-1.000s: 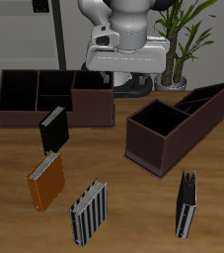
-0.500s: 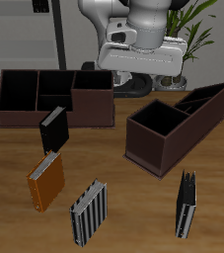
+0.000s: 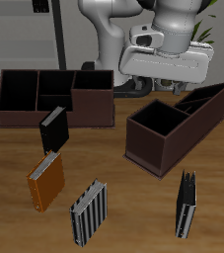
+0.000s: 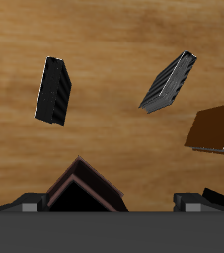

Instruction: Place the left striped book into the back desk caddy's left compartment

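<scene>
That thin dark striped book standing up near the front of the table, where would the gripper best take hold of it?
Probably by its top edge, coming straight down from above. The left striped book stands upright on the table and is thin, so the gripper could close across its two covers. Nothing stands close beside it, which leaves room for the fingers.

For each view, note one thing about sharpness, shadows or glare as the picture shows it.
Exterior view: evenly lit, no glare; the left striped book casts no visible shadow on the table. Wrist view: the same book looks sharp, while the gripper's dark edge is too cropped to read.
</scene>
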